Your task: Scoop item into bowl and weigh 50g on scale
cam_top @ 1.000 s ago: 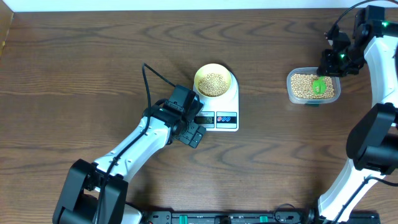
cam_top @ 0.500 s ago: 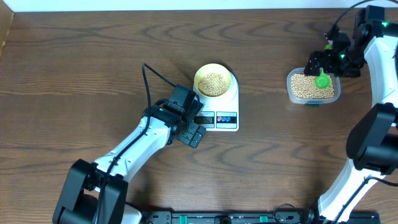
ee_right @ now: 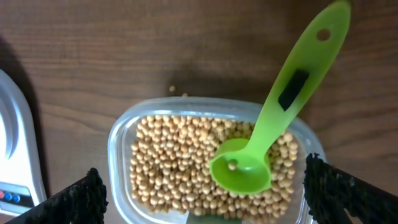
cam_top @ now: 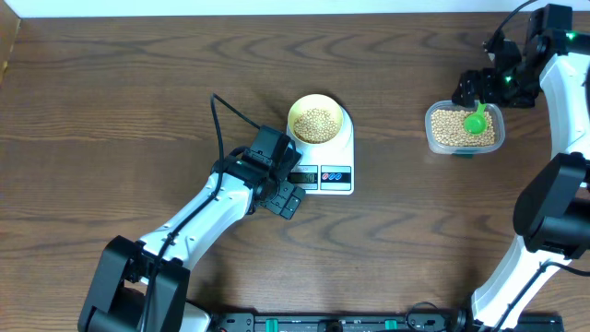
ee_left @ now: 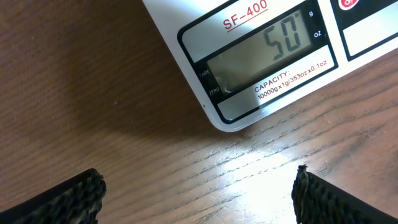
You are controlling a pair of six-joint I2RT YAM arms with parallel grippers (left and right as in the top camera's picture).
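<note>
The pale yellow bowl [cam_top: 317,120] holds tan beans and stands on the white scale [cam_top: 339,152]. In the left wrist view the scale's display [ee_left: 273,53] reads 50. My left gripper [cam_top: 288,197] [ee_left: 199,196] hovers open over the table just in front of the scale's left corner, holding nothing. More beans [ee_right: 174,162] fill the clear tub [cam_top: 442,138]. A green scoop [cam_top: 476,120] [ee_right: 280,118] lies free on them, its handle out over the far rim and one bean in its cup. My right gripper [cam_top: 481,90] [ee_right: 205,193] is open above the tub, clear of the scoop.
Two stray beans [ee_right: 173,89] lie on the wood just beyond the tub's rim [ee_right: 115,149]. The scale's corner [ee_right: 15,143] shows at the left of the right wrist view. A black cable [cam_top: 226,115] loops from the left arm across the table.
My right gripper has opened and let go of the green scoop, which now rests in the tub of beans; the gripper has drawn back slightly. The left arm has not moved.
</note>
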